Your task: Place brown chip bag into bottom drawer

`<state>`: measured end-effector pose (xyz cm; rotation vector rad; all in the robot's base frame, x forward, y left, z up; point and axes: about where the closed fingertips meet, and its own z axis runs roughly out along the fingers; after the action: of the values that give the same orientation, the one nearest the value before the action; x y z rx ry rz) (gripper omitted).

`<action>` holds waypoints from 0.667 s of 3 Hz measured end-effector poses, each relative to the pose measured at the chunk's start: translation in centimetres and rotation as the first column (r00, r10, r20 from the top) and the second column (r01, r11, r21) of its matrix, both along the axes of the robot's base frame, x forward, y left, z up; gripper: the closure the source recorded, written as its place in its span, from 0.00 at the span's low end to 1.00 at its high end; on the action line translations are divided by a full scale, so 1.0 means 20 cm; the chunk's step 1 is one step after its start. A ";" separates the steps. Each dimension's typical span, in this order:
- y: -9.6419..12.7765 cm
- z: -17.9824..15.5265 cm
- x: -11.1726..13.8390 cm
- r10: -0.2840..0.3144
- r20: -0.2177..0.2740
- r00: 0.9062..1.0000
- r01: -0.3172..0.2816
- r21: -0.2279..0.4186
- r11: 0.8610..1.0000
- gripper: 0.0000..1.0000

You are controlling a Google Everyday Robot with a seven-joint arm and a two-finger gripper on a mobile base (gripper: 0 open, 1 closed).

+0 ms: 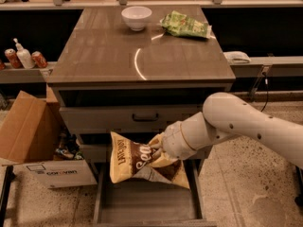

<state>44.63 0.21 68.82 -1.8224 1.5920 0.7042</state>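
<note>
Camera view gives us, nearest, the bottom drawer (142,203) pulled out wide, its plain floor and side walls in sight. Just above it hangs the brown chip bag (129,161), lying on its side with one pale end to the left and its white lettering turned sideways. It is over the drawer's back half and in front of the cabinet face, not lying in the tray.

The gripper (158,152) holds the bag by its right part. Its fingers are closed on the crinkled foil and largely buried in it. The white arm (246,122) comes in from the right edge, rises to the left and bends down at a thick joint, so the wrist points at the cabinet front.

Behind the bag we count one black bar handle (145,117) on a shut drawer. A single cardboard box (23,131) stands open on the floor to the left. On the cabinet top (118,56) sit one white bowl (136,17) and, beside it to the right, one green bag (185,25). On a low shelf at far left we count two red cans (10,58) with one pump bottle (22,56) between them.
</note>
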 end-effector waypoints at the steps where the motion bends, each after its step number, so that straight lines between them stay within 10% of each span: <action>1: -0.08 -0.22 -0.11 -0.069 -0.058 0.996 0.067 -0.045 0.997 1.00; 2: -0.07 -0.22 -0.12 -0.068 -0.059 0.996 0.065 -0.045 0.997 1.00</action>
<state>42.27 -1.29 64.39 -1.7855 1.7114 0.7055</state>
